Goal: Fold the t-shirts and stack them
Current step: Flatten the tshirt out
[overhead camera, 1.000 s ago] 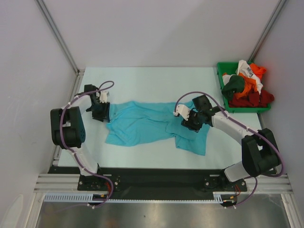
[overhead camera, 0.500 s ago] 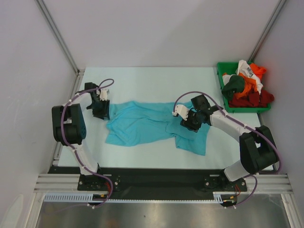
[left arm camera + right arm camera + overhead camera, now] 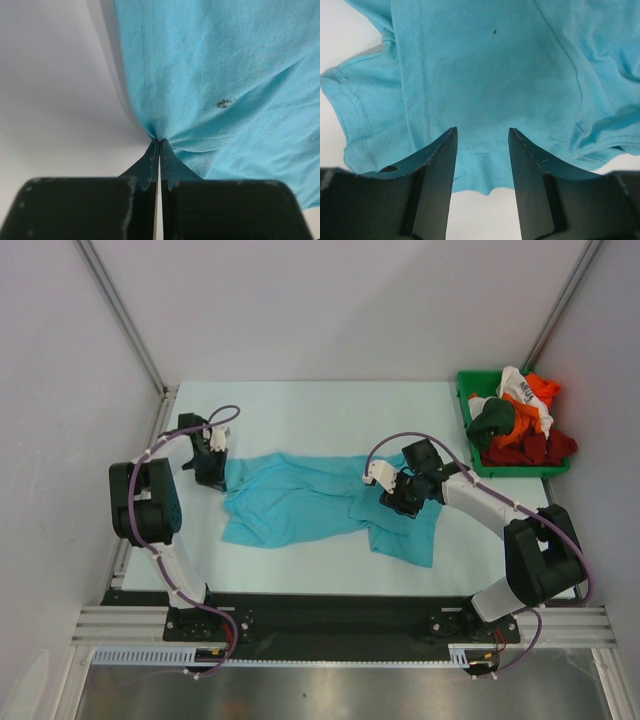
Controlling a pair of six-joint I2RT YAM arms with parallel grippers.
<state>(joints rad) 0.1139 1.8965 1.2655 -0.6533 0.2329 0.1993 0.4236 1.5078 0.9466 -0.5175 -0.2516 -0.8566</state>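
Bin: a green bin (image 3: 463,390) sits at the far right corner of the counter (image 3: 320,410), against the right wall.
Bin contents: a loose heap of shirts, none folded. A white one (image 3: 520,388) with dark print lies on top, an orange one (image 3: 541,388) just beside it, a dark green one (image 3: 492,423) hangs at the bin's left side, and a red one (image 3: 535,448) spills over the bin's right and near rim.
Turquoise t-shirt (image 3: 300,500): lies alone on the counter, well to the left of the bin, stretched sideways in a long, wrinkled shape, with the end nearer the bin doubled over itself.
Cloth: plain turquoise with double-stitched hems and a small dark speck showing in each wrist view.
Left hand (image 3: 213,462): at the shirt's end farthest from the bin. Its fingers are pinched together on the hemmed edge, and the cloth puckers into the tips (image 3: 159,150).
Right hand (image 3: 400,495): at the shirt's end nearest the bin. Its fingers stand apart over flat cloth and hold nothing (image 3: 482,135). A hemmed sleeve lies just beside them.
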